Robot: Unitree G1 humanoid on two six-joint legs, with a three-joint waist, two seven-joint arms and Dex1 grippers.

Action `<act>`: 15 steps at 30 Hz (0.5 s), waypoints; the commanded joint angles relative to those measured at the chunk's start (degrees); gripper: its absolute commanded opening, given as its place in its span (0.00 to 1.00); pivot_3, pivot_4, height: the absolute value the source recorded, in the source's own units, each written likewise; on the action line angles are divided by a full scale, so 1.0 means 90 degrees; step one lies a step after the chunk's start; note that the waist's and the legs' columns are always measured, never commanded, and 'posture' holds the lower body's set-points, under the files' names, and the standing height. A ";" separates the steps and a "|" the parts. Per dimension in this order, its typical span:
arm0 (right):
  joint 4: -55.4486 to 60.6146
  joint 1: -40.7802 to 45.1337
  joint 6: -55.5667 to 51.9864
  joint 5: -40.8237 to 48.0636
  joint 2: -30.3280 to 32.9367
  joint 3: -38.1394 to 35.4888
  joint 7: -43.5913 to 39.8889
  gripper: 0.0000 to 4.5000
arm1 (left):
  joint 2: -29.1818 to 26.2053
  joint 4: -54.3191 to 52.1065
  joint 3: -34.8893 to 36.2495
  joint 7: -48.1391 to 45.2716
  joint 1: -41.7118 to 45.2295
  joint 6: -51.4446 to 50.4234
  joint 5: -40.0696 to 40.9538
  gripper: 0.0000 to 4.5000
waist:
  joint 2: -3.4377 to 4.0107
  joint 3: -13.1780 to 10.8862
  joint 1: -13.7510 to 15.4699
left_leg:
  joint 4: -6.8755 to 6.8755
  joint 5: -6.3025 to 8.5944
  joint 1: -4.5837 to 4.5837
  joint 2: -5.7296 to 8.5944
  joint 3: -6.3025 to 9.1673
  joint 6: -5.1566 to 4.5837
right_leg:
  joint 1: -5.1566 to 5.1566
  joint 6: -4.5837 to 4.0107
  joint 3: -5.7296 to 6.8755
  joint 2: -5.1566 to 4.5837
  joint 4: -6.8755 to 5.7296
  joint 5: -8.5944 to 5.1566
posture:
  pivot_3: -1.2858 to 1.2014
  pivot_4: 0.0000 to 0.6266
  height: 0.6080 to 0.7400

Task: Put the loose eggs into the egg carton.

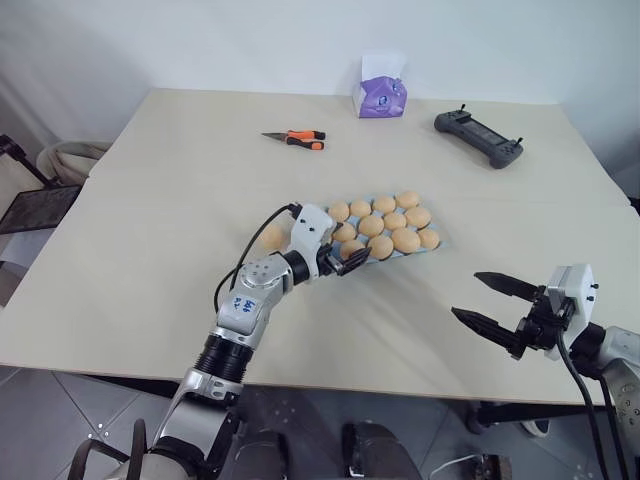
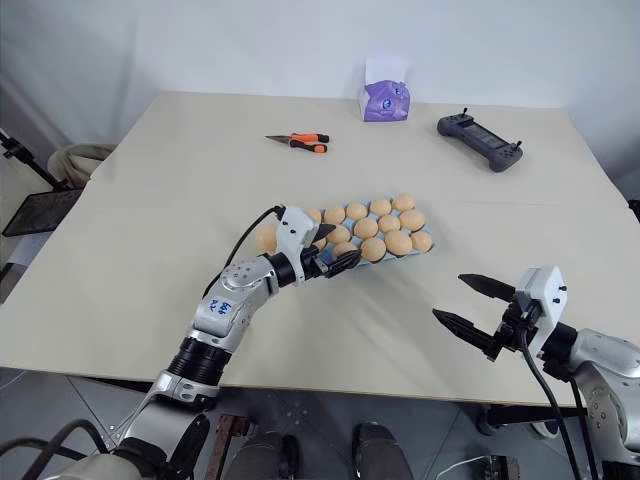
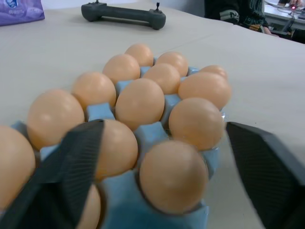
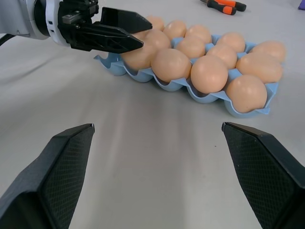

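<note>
Left gripper [image 1: 352, 262] jaws spread at near-left end of egg carton [image 4: 208, 98], frame center, eggs [image 3: 141, 102] seated; right gripper [image 1: 492, 306] lower right, jaws released, empty.

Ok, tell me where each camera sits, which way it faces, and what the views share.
Left and right eye views: on the head, looking forward and down over the table; both arms show, left gripper at the carton, right gripper open over bare table.
Left wrist view: on the left wrist, looking along its open fingers over the eggs toward the controller.
Right wrist view: on the right wrist, looking level between its fingers at the carton's side; the left gripper shows too.
Shared: carton and eggs in all four.
</note>
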State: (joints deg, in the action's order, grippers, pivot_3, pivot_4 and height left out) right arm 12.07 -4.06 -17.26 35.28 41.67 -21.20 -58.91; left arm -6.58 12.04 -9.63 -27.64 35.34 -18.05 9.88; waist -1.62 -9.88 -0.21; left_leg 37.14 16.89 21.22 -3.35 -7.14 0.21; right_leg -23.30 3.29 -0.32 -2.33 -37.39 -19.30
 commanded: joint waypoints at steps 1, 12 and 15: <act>0.0123 0.0027 0.0153 0.0124 -0.0021 -0.0213 -0.0017 1.00 | 0.0037 -0.0376 0.0055 0.0000 -0.0010 0.0155 -0.0012 0.99 | 0.0000 0.0000 -0.0001 | 0.0000 0.0000 0.0000 0.0000 0.0000 0.0000 | 0.0000 0.0000 0.0000 0.0000 0.0000 0.0000 | 0.52 0.24 1.00; 0.0012 0.0049 0.0376 0.0308 -0.0086 -0.0340 -0.0230 1.00 | -0.0572 -0.2084 0.0925 -0.0444 -0.1021 0.0092 0.0827 0.99 | 0.0002 0.0000 -0.0013 | -0.0002 -0.0002 -0.0003 -0.0005 -0.0001 0.0005 | 0.0000 0.0000 0.0000 0.0002 -0.0002 0.0000 | 0.52 0.24 1.00; -0.0030 0.0062 0.0534 0.0472 -0.0270 -0.0397 -0.0339 1.00 | -0.0858 -0.2360 0.1259 -0.0534 -0.1456 0.0046 0.1033 0.99 | 0.0001 0.0000 -0.0005 | 0.0001 -0.0001 -0.0003 -0.0006 0.0000 0.0004 | 0.0001 0.0000 0.0001 0.0001 -0.0003 0.0000 | 0.52 0.24 1.00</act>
State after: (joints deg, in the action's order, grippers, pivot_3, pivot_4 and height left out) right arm 11.17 -3.51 -13.76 37.89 39.62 -22.88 -61.33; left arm -13.78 -5.90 0.17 -31.67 22.32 -18.13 17.33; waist -1.61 -9.88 -0.25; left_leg 37.16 16.88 21.20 -3.40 -7.14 0.23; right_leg -23.29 3.28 -0.32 -2.33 -37.42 -19.30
